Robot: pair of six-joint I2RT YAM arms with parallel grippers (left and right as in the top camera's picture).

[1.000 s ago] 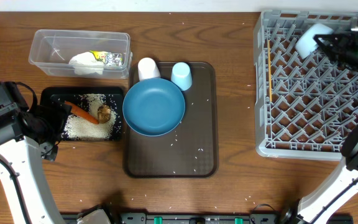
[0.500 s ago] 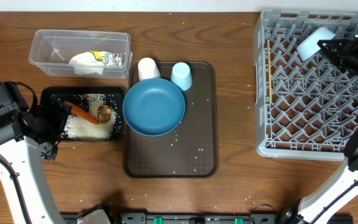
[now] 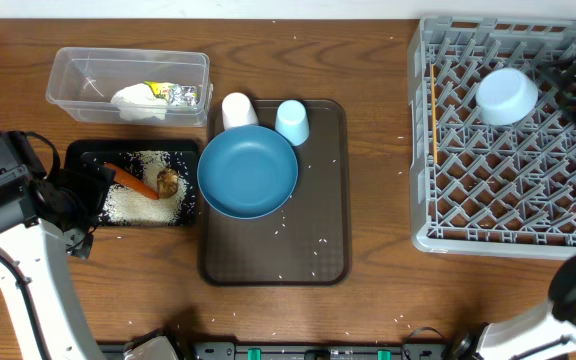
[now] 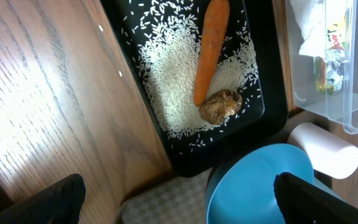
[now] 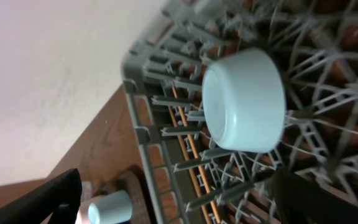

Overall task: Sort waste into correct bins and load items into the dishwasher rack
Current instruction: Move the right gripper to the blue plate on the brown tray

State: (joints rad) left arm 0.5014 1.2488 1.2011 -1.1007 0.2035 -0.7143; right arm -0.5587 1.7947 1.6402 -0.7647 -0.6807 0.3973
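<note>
The light blue bowl (image 3: 507, 95) (image 5: 244, 107) lies upside down on the pegs of the grey dishwasher rack (image 3: 513, 190). My right gripper (image 3: 568, 86) (image 5: 185, 205) hangs open just right of it, holding nothing. Wooden chopsticks (image 3: 435, 120) (image 5: 191, 149) lie along the rack's left side. My left gripper (image 3: 88, 195) (image 4: 179, 208) stands open over the black tray (image 3: 80, 155), which holds rice (image 4: 173, 93), a carrot (image 4: 209, 50) and a brown lump (image 4: 220, 106). The clear tub (image 3: 68, 75) holds tissue (image 3: 136, 101) and a foil wrapper (image 3: 173, 93).
A dark brown serving tray (image 3: 268, 250) in the middle carries the dark blue plate (image 3: 248, 171), a white cup (image 3: 238, 109) and a light blue cup (image 3: 292, 121). Stray rice grains dot the tray and the table around it.
My right gripper opened and let go of the bowl, which tipped down onto the rack's pegs. The gripper drew back to the right. The left arm stayed still.
</note>
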